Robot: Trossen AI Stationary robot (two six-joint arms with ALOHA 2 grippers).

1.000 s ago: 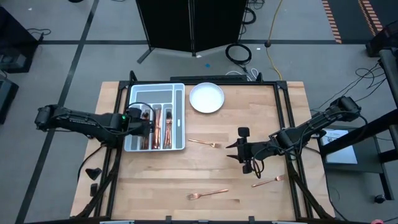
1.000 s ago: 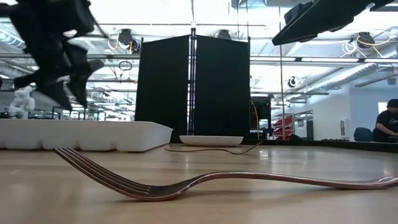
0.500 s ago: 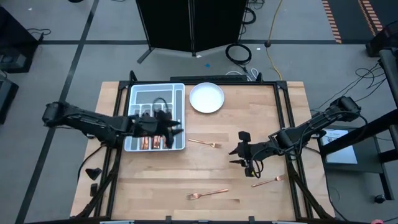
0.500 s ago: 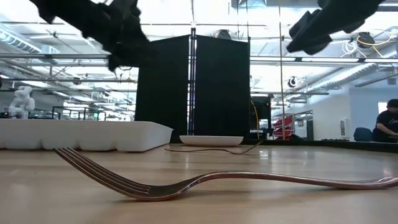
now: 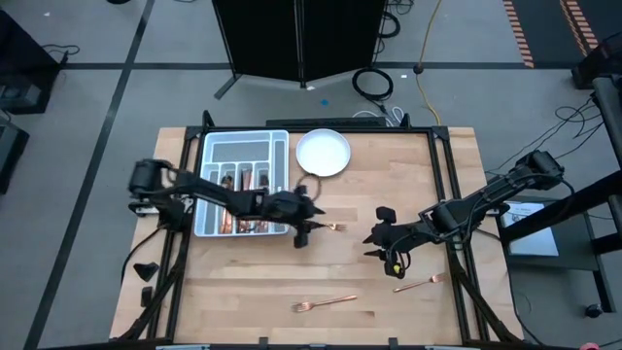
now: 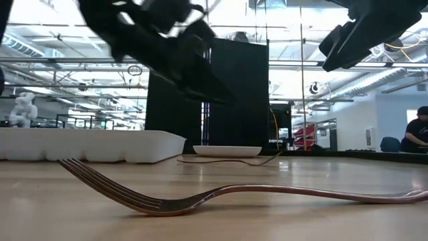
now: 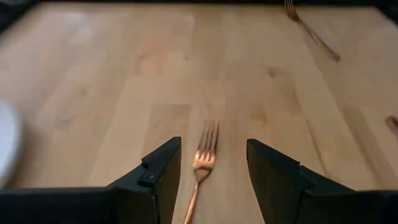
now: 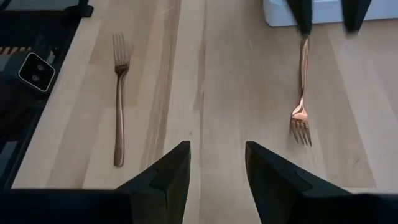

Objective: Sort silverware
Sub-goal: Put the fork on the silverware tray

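Note:
Copper silverware lies in the grey tray (image 5: 275, 146) in separate compartments (image 5: 255, 181), and three forks lie flat on the wooden table. My left gripper (image 5: 309, 227) (image 7: 211, 149) hovers open over the fork beside the tray (image 5: 334, 227) (image 7: 201, 163). Its fingers are still well above the fork. My right gripper (image 5: 374, 243) (image 8: 217, 155) hangs open above bare wood, between that fork (image 8: 301, 93) and the fork near the right edge (image 5: 420, 285) (image 8: 119, 99). The third fork (image 5: 326, 303) (image 6: 234, 194) lies near the front edge.
A white round plate (image 5: 323, 153) (image 6: 227, 151) sits at the far edge, right of the tray (image 6: 93, 146). Bare wood stretches across the table's middle and right. Beyond the far edge stands a black panel (image 6: 207, 94), and a person sits in the room at far right (image 6: 416, 130).
My left gripper has swung from above the tray toward the table's right, past the tray's right wall, to over the fork beside it. It has rolled its wrist and tipped its fingers forward on the way. My right gripper has turned a little in place.

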